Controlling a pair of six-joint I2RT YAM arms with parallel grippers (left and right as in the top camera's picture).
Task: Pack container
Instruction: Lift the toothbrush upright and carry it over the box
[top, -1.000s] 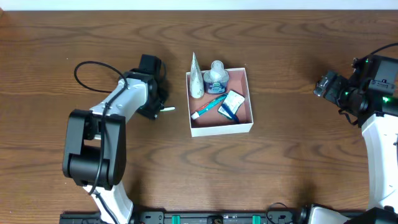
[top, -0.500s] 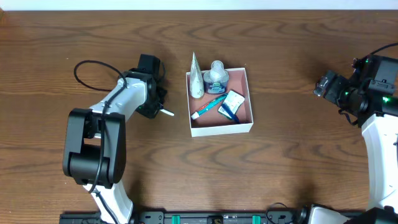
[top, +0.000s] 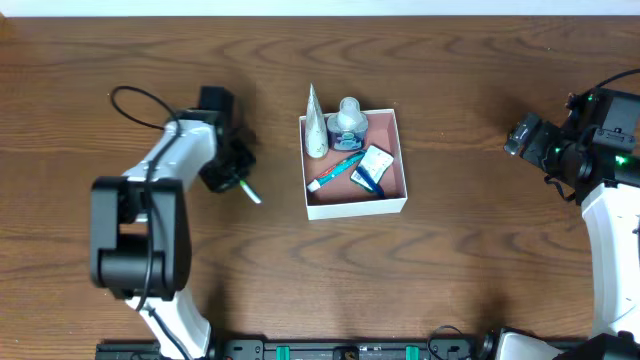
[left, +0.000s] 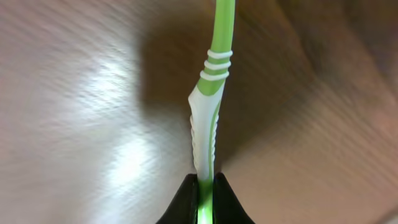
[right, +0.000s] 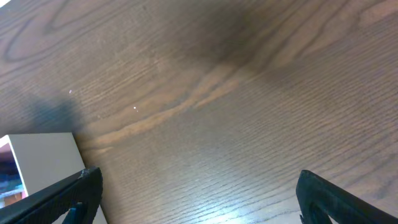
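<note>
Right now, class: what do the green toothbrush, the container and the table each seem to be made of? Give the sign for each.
The toothbrush: smooth plastic, glossy green with white, possibly rubbery, ribbed grip. The container: probably cardboard, thin matte white walls, pinkish-brown inside. The table: wood or wood-look laminate, by its grain and sheen.

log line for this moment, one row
left gripper: shut on green toothbrush, left of container | right gripper: open, empty | container: toiletries inside, toothbrush not yet in
</note>
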